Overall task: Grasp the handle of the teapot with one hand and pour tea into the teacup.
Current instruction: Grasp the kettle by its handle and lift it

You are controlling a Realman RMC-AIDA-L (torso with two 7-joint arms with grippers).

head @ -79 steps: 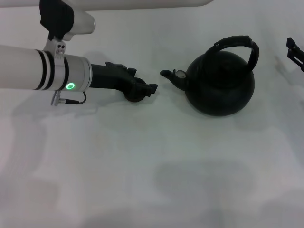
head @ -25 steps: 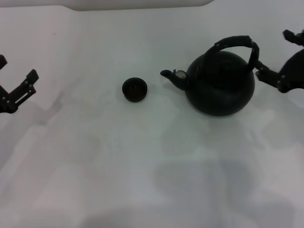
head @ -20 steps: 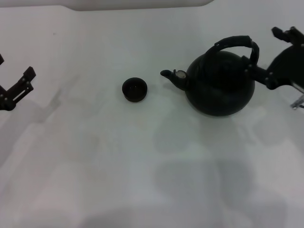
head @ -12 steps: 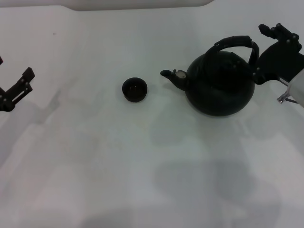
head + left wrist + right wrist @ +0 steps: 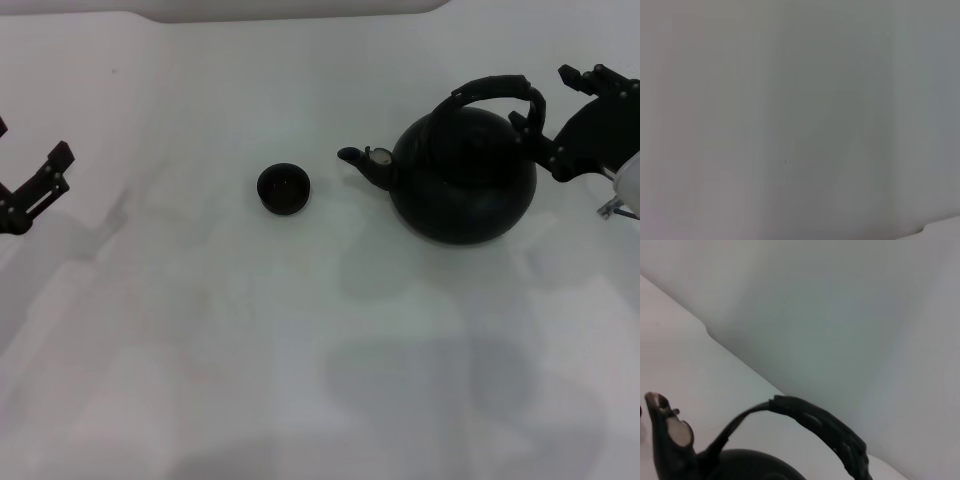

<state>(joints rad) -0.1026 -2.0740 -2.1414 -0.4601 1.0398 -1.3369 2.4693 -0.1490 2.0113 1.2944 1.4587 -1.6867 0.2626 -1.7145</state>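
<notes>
While right tool (image 5: pixel 548 105) spread beside handle (image 5: pixel 497 88), teacup (image 5: pixel 283 188) stands off spout (image 5: pixel 358 161); left tool (image 5: pixel 32 170) apart.

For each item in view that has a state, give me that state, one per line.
teapot: upright on the table, spout toward the teacup
handle: raised over the pot, not gripped
teacup: upright, standing apart from the spout
right pincer: open, beside the handle's right end
left pincer: open, holding nothing, at the table's far left
</notes>
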